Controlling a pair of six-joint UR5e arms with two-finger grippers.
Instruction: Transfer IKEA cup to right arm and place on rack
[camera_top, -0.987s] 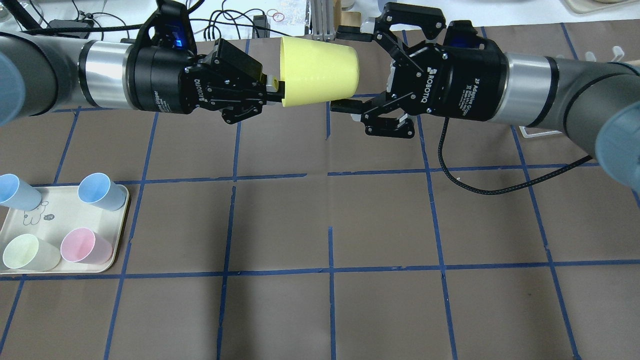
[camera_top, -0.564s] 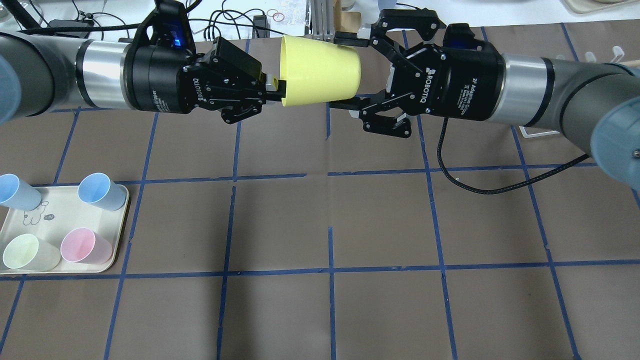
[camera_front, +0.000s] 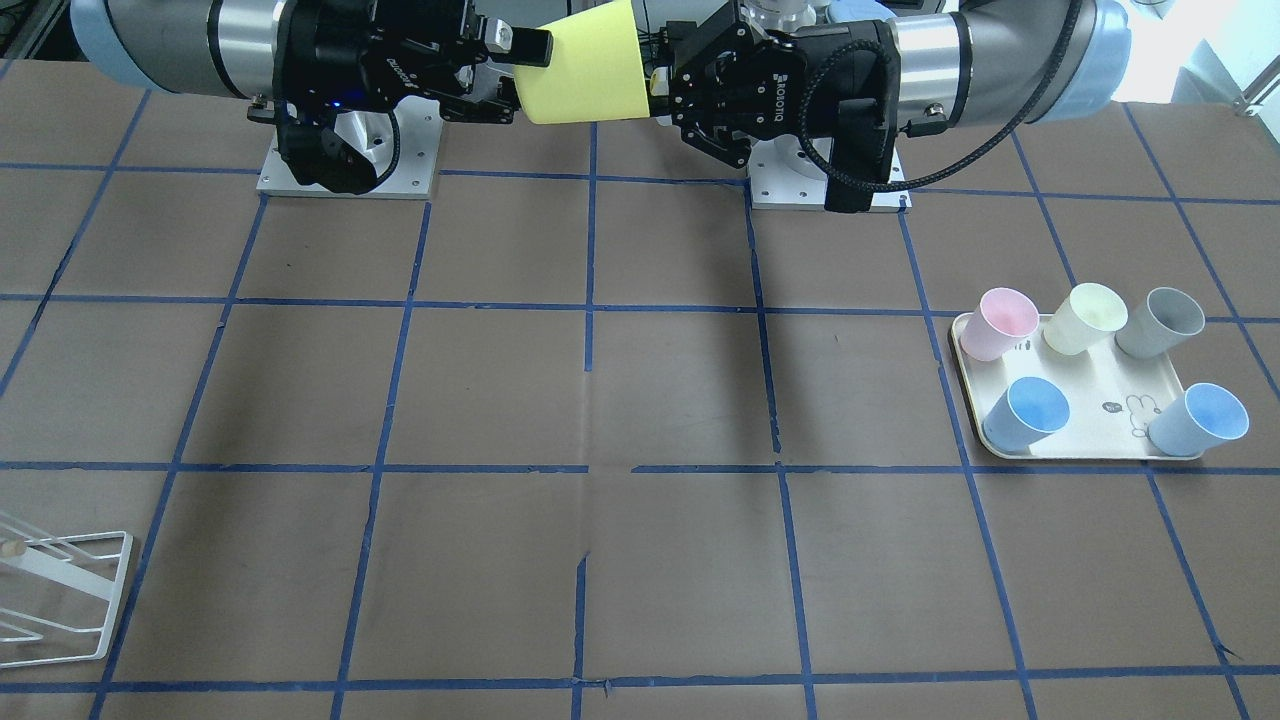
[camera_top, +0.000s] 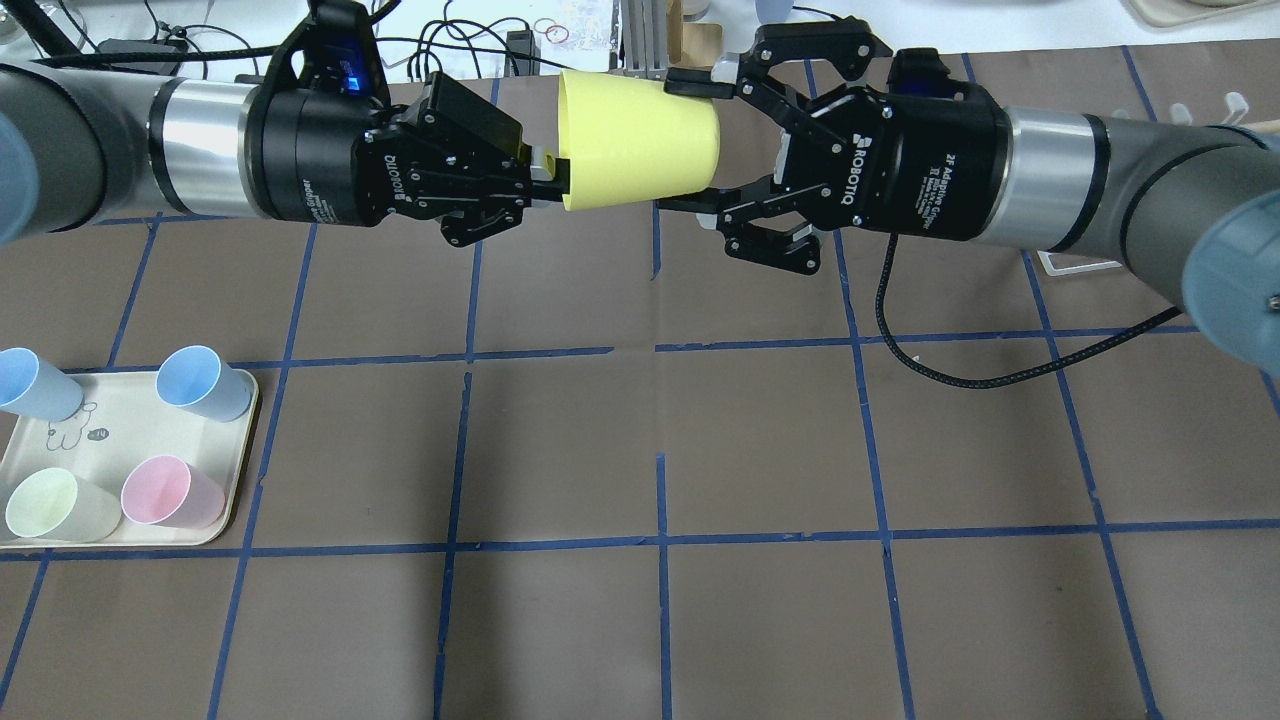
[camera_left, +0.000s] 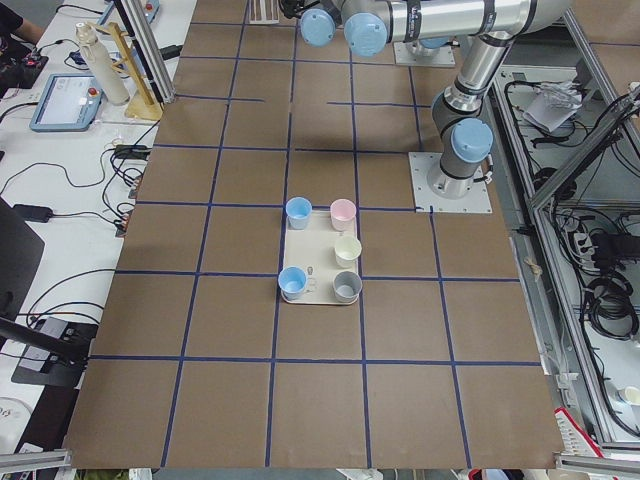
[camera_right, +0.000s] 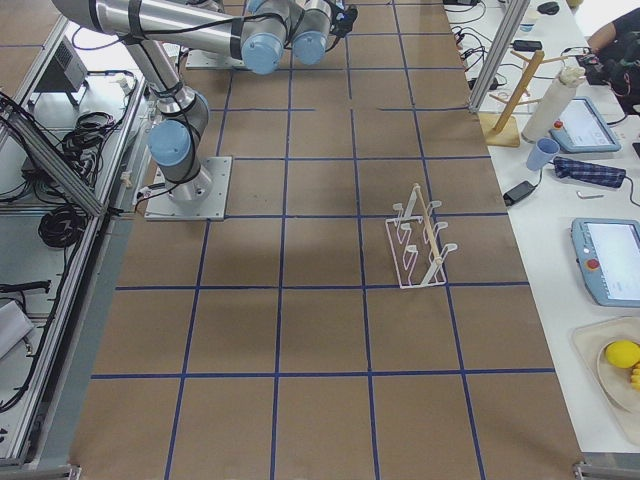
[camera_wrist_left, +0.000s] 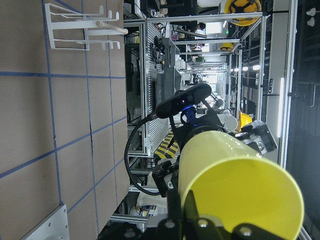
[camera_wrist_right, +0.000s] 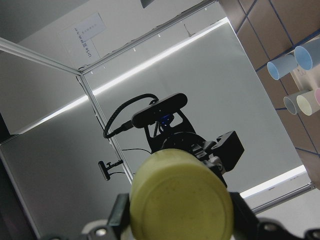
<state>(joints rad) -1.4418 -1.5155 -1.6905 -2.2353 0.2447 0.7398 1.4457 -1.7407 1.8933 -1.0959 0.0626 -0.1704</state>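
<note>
The front view's left edge cuts off the rack (camera_front: 65, 580). Overhead, the right arm (camera_top: 1100, 190) hides most of it.

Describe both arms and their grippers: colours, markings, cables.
Both arms, left arm and right arm, are grey tubes with silver wrist bands and pale blue joint caps. The left gripper and right gripper are black, two-fingered, with white ROBOTIQ lettering. A black braided cable loops off the right wrist.

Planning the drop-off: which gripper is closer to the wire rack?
Right. The right gripper flanks the cup's base on the rack's side; the left gripper grips its rim, farther off.
</note>
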